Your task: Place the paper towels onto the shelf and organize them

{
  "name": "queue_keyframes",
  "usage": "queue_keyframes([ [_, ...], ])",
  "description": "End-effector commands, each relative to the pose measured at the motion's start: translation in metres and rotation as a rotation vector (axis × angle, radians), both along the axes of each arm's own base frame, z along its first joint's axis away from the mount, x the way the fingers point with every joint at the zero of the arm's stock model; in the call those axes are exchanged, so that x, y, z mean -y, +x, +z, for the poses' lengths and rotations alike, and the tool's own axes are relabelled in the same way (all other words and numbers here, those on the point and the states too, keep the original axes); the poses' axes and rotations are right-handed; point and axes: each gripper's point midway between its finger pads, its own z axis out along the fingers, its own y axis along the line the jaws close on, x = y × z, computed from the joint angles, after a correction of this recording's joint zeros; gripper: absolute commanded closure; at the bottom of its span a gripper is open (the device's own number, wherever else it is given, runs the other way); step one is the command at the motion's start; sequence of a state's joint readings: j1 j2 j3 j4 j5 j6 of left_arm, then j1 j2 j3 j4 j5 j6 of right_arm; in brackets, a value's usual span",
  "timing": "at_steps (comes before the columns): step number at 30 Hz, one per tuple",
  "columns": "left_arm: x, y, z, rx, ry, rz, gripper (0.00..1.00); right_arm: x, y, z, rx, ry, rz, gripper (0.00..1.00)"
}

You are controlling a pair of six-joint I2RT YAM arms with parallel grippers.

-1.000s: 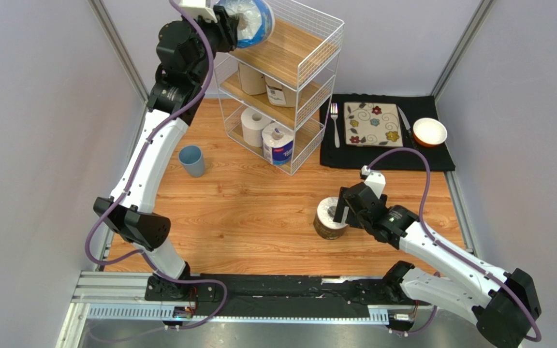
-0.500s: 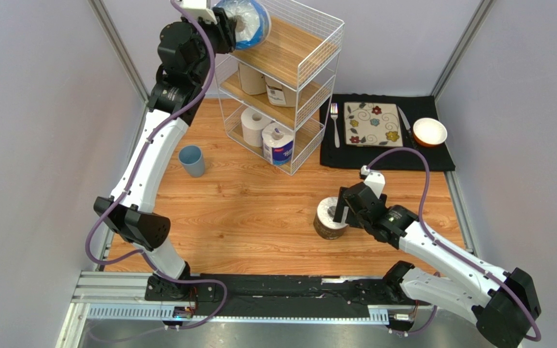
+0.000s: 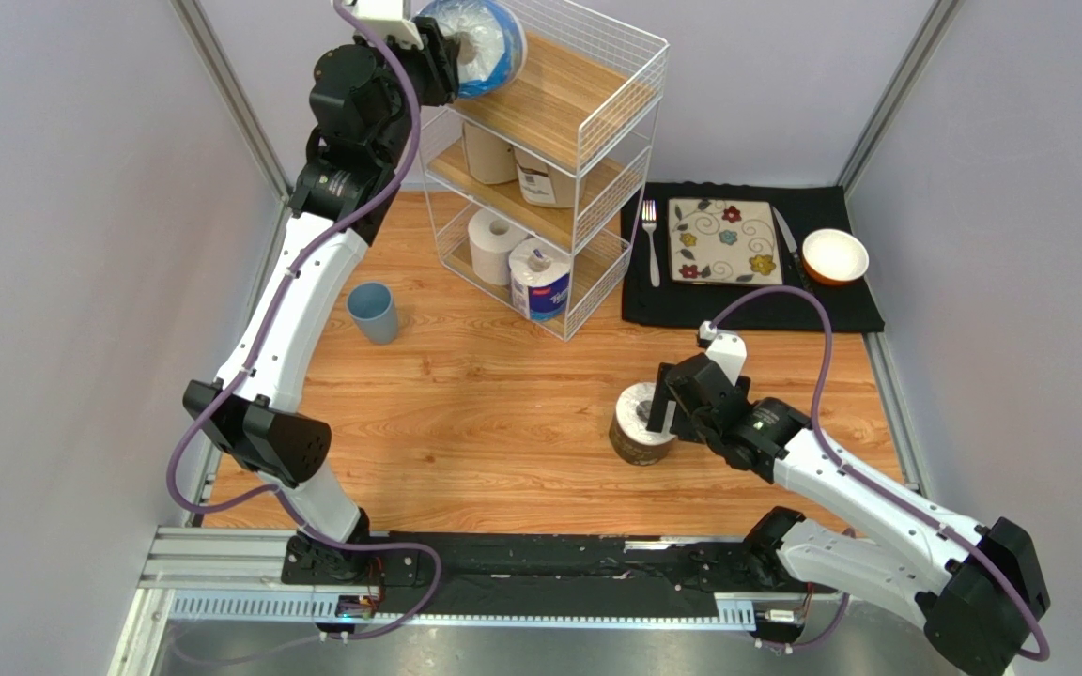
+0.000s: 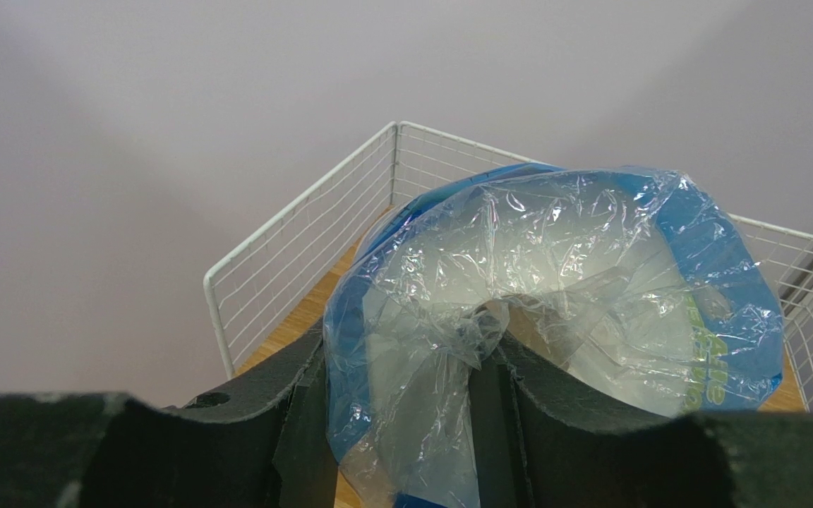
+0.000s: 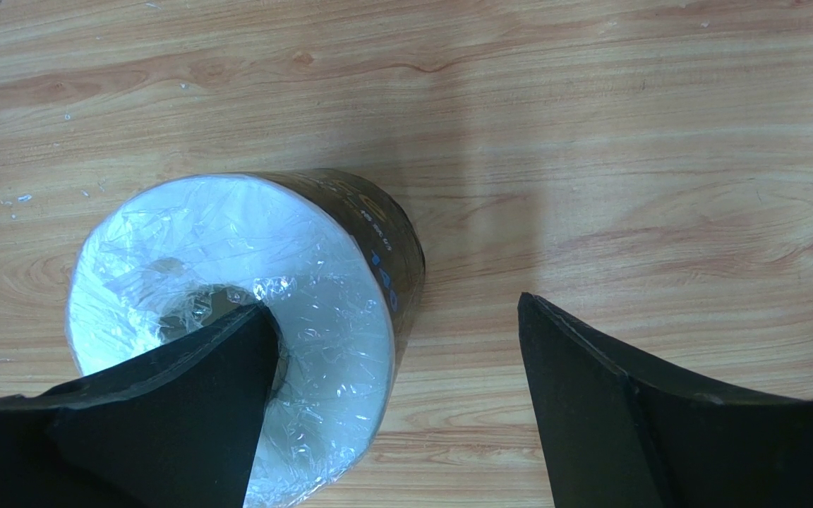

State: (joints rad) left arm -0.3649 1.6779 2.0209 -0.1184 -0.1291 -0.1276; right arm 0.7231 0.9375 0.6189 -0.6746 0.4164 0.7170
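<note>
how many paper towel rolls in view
6: blue roll in the left hand atop the shelf; two on its middle tier; two on the bottom; dark roll on the table by the right hand.

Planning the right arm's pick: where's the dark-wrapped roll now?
Top view: the dark-wrapped roll stands on the table's right side, nearer than the black mat, the right arm's open fingers over it.

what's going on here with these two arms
Two robot arms are stocking a wire shelf with paper towels. The left pincer holds a blue-wrapped roll resting on the shelf's top tier, not yet let go. The right pincer is open over a dark-wrapped roll standing on the table, one finger above its core and the other outside. Four other rolls sit on the two lower tiers.
</note>
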Motion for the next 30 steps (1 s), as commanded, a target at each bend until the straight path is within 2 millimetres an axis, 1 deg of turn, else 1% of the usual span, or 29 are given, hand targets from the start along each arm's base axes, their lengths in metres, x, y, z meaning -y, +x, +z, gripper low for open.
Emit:
queue_keyframes([
  [1,-0.011,-0.012,0.033,0.092,-0.037,0.016,0.69,0.007,-0.006,-0.011,-0.035,-0.044,0.012,0.15],
  [2,-0.011,-0.012,0.032,0.092,-0.036,0.016,0.64,0.008,-0.006,-0.011,-0.034,-0.045,0.011,0.15],
  [4,-0.011,-0.012,0.032,0.095,-0.039,0.016,0.6,0.008,-0.007,-0.012,-0.036,-0.047,0.011,0.15],
  [8,-0.009,-0.011,0.032,0.102,-0.044,0.007,0.47,0.008,-0.007,-0.013,-0.039,-0.05,0.013,0.15],
  [9,-0.008,-0.011,0.032,0.104,-0.046,0.002,0.49,0.008,-0.007,-0.014,-0.042,-0.052,0.013,0.15],
  [10,-0.006,-0.011,0.032,0.11,-0.049,-0.008,0.53,0.008,-0.006,-0.013,-0.039,-0.05,0.013,0.15],
  [11,-0.006,-0.012,0.032,0.11,-0.051,-0.012,0.61,0.007,-0.006,-0.014,-0.041,-0.051,0.017,0.15],
  [12,-0.005,-0.012,0.03,0.107,-0.056,-0.015,0.64,0.007,-0.006,-0.014,-0.041,-0.052,0.018,0.15],
  [13,-0.005,-0.014,0.037,0.137,-0.067,-0.018,0.65,0.006,-0.006,-0.014,-0.042,-0.051,0.019,0.15],
  [14,-0.006,-0.015,0.039,0.143,-0.071,-0.017,0.65,0.007,-0.006,-0.014,-0.042,-0.053,0.016,0.15],
  [15,-0.006,-0.015,0.041,0.148,-0.074,-0.021,0.64,0.007,-0.006,-0.015,-0.044,-0.052,0.016,0.15],
  [16,-0.006,-0.015,0.042,0.15,-0.076,-0.021,0.6,0.006,-0.006,-0.014,-0.044,-0.05,0.018,0.15],
  [17,-0.006,-0.016,0.043,0.153,-0.076,-0.023,0.53,0.006,-0.006,-0.015,-0.044,-0.051,0.02,0.15],
  [23,-0.005,-0.015,0.043,0.155,-0.082,-0.031,0.4,0.007,-0.007,-0.015,-0.044,-0.049,0.02,0.15],
  [25,-0.004,-0.016,0.045,0.162,-0.084,-0.036,0.4,0.007,-0.007,-0.015,-0.044,-0.05,0.022,0.15],
  [27,-0.004,-0.017,0.047,0.166,-0.086,-0.041,0.45,0.006,-0.007,-0.015,-0.043,-0.048,0.02,0.15],
  [30,-0.003,-0.018,0.046,0.165,-0.084,-0.045,0.48,0.007,-0.007,-0.015,-0.044,-0.05,0.024,0.15],
])
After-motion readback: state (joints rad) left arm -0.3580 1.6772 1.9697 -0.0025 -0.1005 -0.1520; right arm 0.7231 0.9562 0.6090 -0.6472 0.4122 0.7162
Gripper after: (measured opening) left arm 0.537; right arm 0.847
